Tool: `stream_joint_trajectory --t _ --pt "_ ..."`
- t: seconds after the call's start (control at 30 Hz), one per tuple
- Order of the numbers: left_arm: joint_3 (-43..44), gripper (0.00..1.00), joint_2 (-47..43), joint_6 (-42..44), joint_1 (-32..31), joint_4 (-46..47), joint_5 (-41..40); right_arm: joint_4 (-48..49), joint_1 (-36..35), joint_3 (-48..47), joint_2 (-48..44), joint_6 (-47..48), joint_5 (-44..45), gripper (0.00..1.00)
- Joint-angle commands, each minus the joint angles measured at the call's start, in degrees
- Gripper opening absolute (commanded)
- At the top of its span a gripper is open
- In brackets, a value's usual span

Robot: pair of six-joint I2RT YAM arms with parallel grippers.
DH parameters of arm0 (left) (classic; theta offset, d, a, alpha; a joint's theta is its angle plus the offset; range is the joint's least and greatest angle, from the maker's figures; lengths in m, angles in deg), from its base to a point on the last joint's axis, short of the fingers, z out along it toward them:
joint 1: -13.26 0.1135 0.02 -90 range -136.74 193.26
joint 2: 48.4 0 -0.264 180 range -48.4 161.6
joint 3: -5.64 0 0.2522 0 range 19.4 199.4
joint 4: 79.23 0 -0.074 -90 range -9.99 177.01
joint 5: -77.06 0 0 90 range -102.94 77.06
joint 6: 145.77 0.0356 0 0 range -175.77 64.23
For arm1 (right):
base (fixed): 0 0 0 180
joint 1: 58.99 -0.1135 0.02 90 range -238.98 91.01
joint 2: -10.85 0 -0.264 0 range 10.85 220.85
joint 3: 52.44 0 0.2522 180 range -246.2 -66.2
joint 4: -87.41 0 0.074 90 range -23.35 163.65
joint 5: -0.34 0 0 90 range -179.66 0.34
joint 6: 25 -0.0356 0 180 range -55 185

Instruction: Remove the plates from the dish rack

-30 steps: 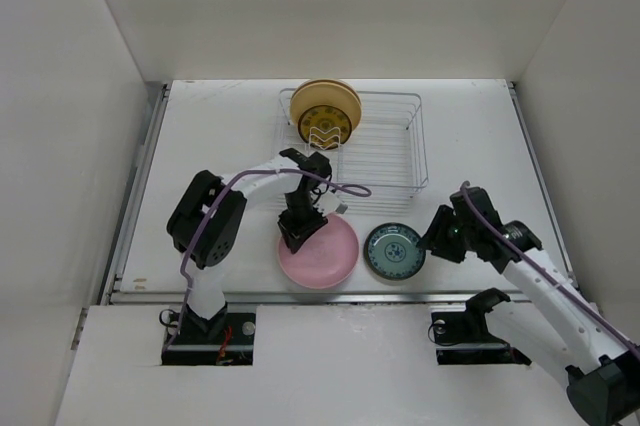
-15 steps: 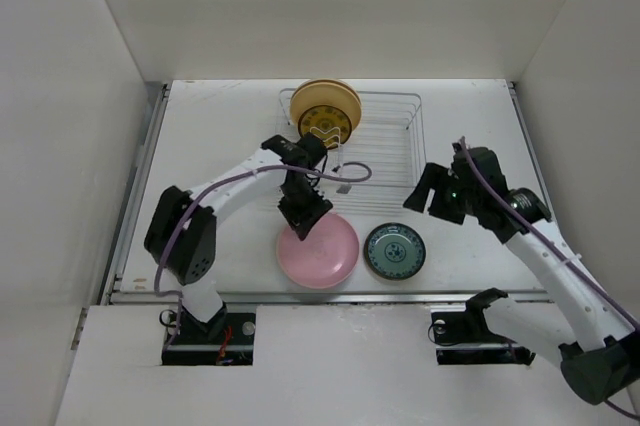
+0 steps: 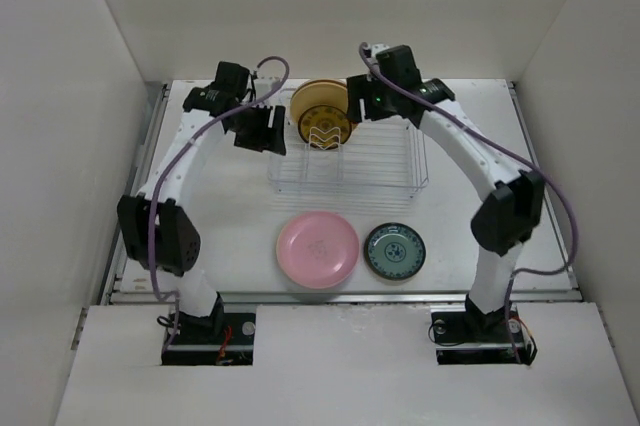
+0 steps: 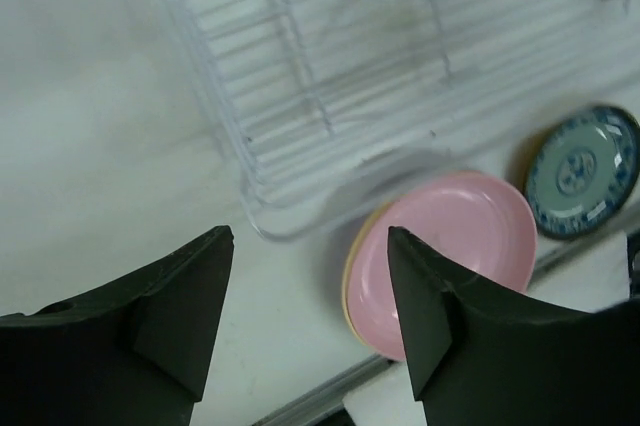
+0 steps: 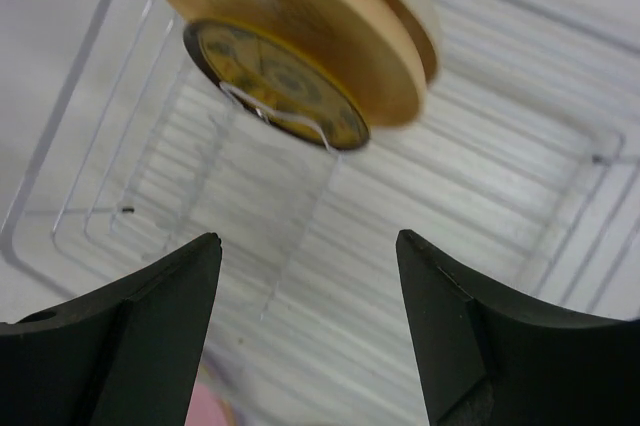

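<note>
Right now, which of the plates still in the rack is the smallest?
The glossy dark-yellow patterned plate, standing upright in the dish rack. The tan plate behind it is larger and plain.

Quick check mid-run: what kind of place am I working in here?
Probably a lab test cell, not a kitchen: bare white walls box in a white table, with a wire dish rack and a few plates on it.

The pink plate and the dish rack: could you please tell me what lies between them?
Nothing does. In the top view, only a bare strip of white table separates the pink plate from the front edge of the dish rack.
</note>
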Motion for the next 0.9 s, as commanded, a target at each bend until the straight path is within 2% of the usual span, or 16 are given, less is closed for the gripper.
stream_joint_trajectory --t 0.0,0.13,0.3,0.43,0.47,0.5,0.53,0.63,0.67,0.77,0.87 --pt "4.65 0.60 8.02 -6.63 3.53 0.60 -3.95 2.21 -1.65 -12.44 7.32 9.07 0.05 0.77" --pt "8.96 0.60 16.01 -7.15 5.56 1.13 -4.48 3.96 -1.65 -21.33 16.55 11.10 0.05 0.75" --pt "15.46 0.59 25.17 -7.15 5.56 -1.07 -3.95 7.75 -1.65 -24.35 23.15 11.10 -2.41 0.70" --pt "17.14 0.35 29.93 -6.46 6.09 -3.26 2.61 10.38 -1.65 -24.35 25.96 11.10 -3.47 0.64" --pt "17.14 0.19 30.45 -5.93 6.09 -3.27 3.86 10.39 -1.65 -24.35 25.97 11.10 -3.47 0.63" --pt "17.14 0.09 31.24 -5.92 6.09 -4.05 4.39 11.17 -1.65 -24.35 26.93 11.10 -3.47 0.61" --pt "17.14 0.00 31.25 -5.92 6.09 -4.06 4.40 12.14 -1.65 -24.35 27.89 11.10 -2.86 0.56" --pt "15.83 0.00 31.25 -5.40 6.09 -4.06 4.92 13.46 -1.65 -24.35 29.48 11.10 -3.64 0.40" --pt "15.13 0.00 31.25 -6.09 6.09 -4.06 4.92 13.47 -1.65 -25.05 30.27 11.70 -3.65 0.24" --pt "13.90 0.00 30.64 -8.38 6.09 -2.92 3.61 13.47 -1.65 -25.05 29.58 12.23 -4.44 0.00" --pt "11.88 0.00 29.93 -11.54 6.09 -1.35 4.22 14.35 -2.18 -20.93 25.82 13.90 -5.14 0.00"
